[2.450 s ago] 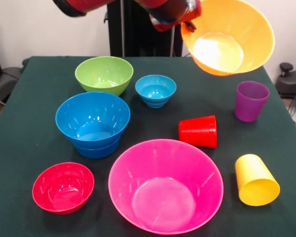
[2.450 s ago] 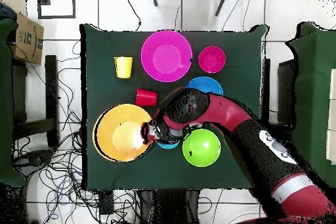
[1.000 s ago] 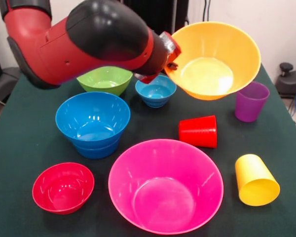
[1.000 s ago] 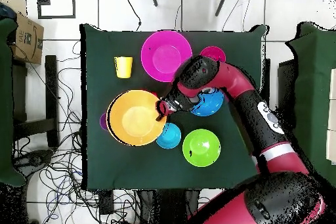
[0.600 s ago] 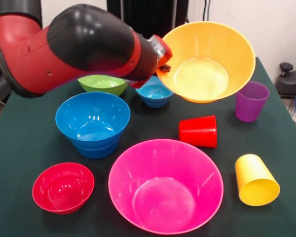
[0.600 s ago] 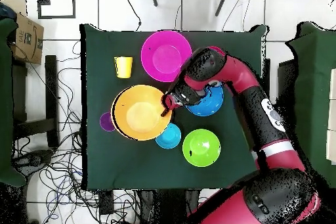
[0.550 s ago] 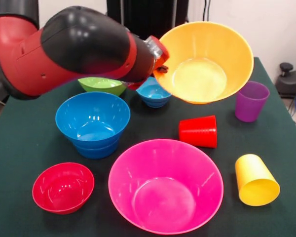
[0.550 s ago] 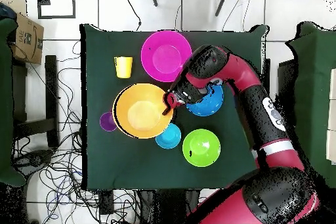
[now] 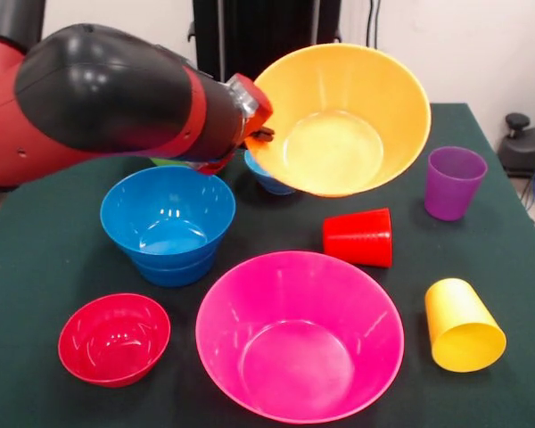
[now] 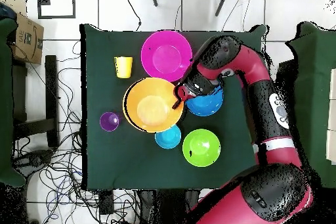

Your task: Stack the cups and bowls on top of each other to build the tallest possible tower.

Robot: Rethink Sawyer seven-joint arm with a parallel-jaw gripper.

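Note:
My gripper (image 9: 257,127) is shut on the rim of the large orange bowl (image 9: 343,116), which hangs tilted in the air with its opening toward the camera. In the overhead view the orange bowl (image 10: 154,104) sits just left of the gripper (image 10: 178,96), beside the blue bowl (image 10: 206,104). The blue bowl stands below the arm. A pink bowl (image 9: 299,334) and a small red bowl (image 9: 114,339) are near the front. The light-blue bowl (image 9: 260,175) peeks out behind the orange one. The red cup (image 9: 358,237) and yellow cup (image 9: 462,325) lie on their sides; the purple cup (image 9: 453,183) stands upright.
The green bowl (image 10: 201,147) stands by the light-blue bowl (image 10: 168,136). The arm (image 9: 98,102) covers the table's back left. The dark green table (image 9: 45,267) has a cardboard box (image 10: 23,34) and cables on the floor beside it.
The arm has carried the orange bowl from above the purple cup toward the blue bowl, leftward in the front view. The purple cup is uncovered; the green bowl is hidden in front.

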